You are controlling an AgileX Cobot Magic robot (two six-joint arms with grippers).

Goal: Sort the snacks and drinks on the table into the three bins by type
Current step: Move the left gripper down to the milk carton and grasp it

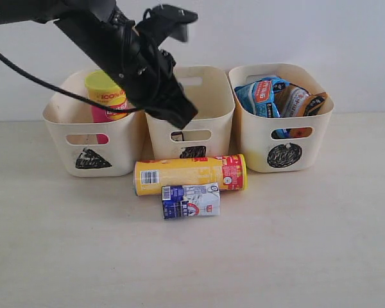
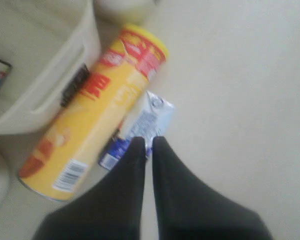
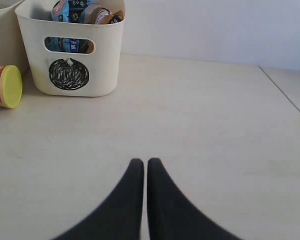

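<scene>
Two pincers pressed shut and empty: the left pincer [image 1: 179, 117] near the bins, the right pincer [image 3: 141, 162] over the table [image 3: 215, 125].

Exterior view: below the left pincer, the yellow-orange tube [image 1: 189, 174] lies on its side with the white and blue carton [image 1: 190, 201] touching it. Behind the pincer sits the square bin [image 1: 205, 96]. To one side the pink tube [image 1: 106, 96] stands in the triangle bin [image 1: 58, 128]; to the other, the circle bin [image 1: 256, 144] holds the bags [image 1: 276, 99].
Left wrist view: the fingertips meet just over the carton, with the tube alongside.
Right wrist view: the circle bin stands well ahead of the joined fingertips.
</scene>
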